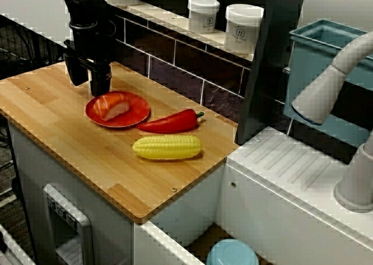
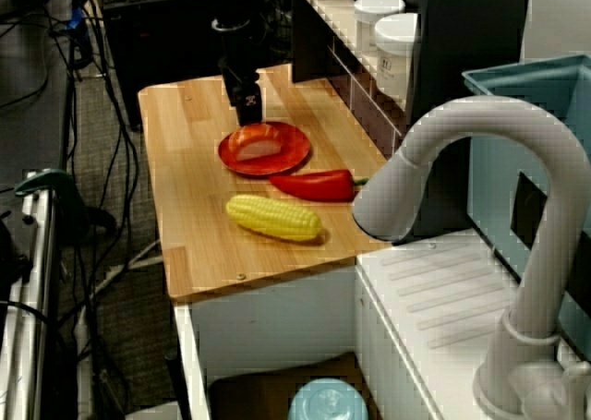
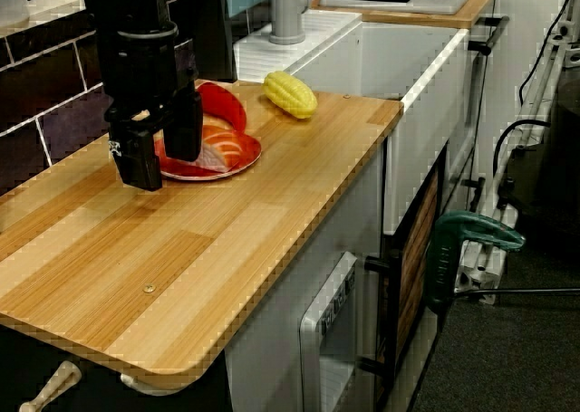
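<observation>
Directly over the red plate's (image 1: 137, 111) back-left rim the pincer (image 1: 88, 89) hangs upright, wide open and empty, one finger outside the rim. The salmon sushi (image 1: 112, 106) lies on that plate, mid-tabletop (image 1: 70, 142). A red pepper (image 1: 172, 122) and a corn cob (image 1: 167, 147) lie toward the right edge. White jars (image 1: 203, 14) line the ledge on the dark tiled wall (image 1: 175, 73).

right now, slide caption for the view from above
Open jaws at the rim of a red plate with salmon sushi; red pepper and corn beside it.
</observation>
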